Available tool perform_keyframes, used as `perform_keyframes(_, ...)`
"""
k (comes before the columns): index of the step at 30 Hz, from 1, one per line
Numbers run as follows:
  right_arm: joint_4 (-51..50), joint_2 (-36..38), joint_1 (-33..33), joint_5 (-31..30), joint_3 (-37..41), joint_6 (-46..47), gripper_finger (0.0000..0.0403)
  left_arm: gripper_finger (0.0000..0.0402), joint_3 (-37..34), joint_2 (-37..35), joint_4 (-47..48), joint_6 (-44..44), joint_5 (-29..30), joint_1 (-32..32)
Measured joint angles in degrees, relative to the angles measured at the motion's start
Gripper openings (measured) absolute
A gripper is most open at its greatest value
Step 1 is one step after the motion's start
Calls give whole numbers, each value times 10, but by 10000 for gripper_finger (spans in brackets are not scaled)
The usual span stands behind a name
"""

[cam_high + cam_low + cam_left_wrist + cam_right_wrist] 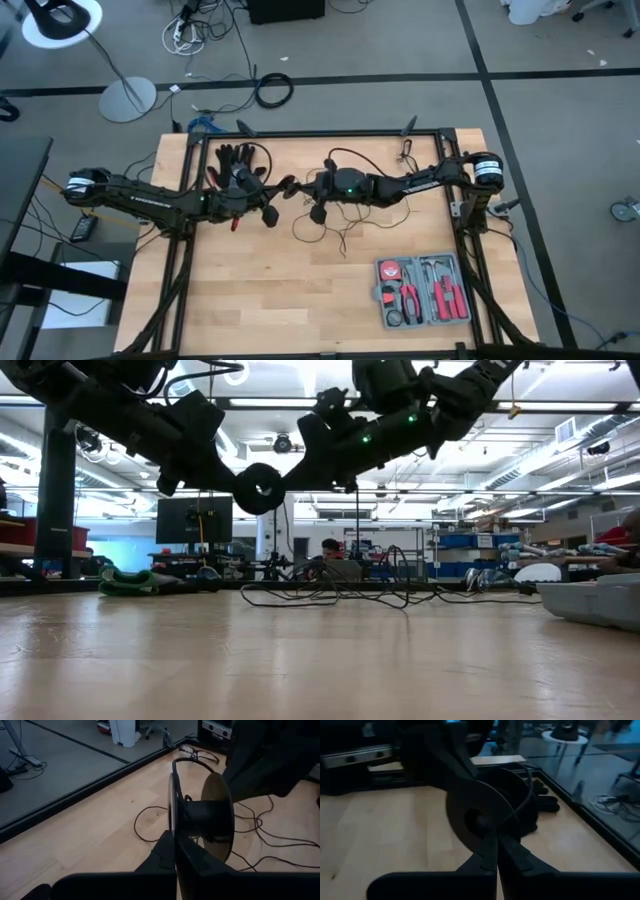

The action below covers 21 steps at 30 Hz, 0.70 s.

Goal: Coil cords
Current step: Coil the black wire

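Observation:
The cord's round black disc (258, 488) shows as a small spool with two thin flanges in the left wrist view (205, 815). It hangs in the air over the table's middle, between my two grippers. My left gripper (175, 845) is shut on it. My right gripper (496, 837) faces the disc from the other side and is shut on the thin black cord (522, 802). The rest of the cord (340, 232) lies in loose loops on the wooden table below the right arm. My left gripper pinches the rim of the disc's near flange (171, 827) between its two fingers, coming roughly level from the table's left. The disc stands on edge, lifted clear of the table. My right gripper pinches the cord (506, 820) at its fingertips, right in front of the disc's face, coming roughly level from the table's right. From the fingers the cord curves up and around the disc's rim (529, 785).
A black glove (238, 160) lies on the table at the far left, behind the left gripper. A grey tool case (425, 292) sits at the near right. A pair of glasses lies near the far right corner. Bare wood spreads across the near half.

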<state>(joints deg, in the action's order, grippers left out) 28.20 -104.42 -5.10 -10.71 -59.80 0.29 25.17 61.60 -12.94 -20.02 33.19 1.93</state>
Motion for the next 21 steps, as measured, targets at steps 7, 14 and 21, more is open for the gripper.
perform_keyframes(7, -54, -3, 0, -12, 4, 53, 0, 0, 0, 0, -6, 1, 3, 0)
perform_keyframes(14, -86, -4, 2, -4, 4, 75, 0, 0, 0, 0, -22, 3, 7, 0)
perform_keyframes(21, -102, -4, 6, 89, 4, 72, 10, 0, 0, 0, -57, 11, 50, 0)
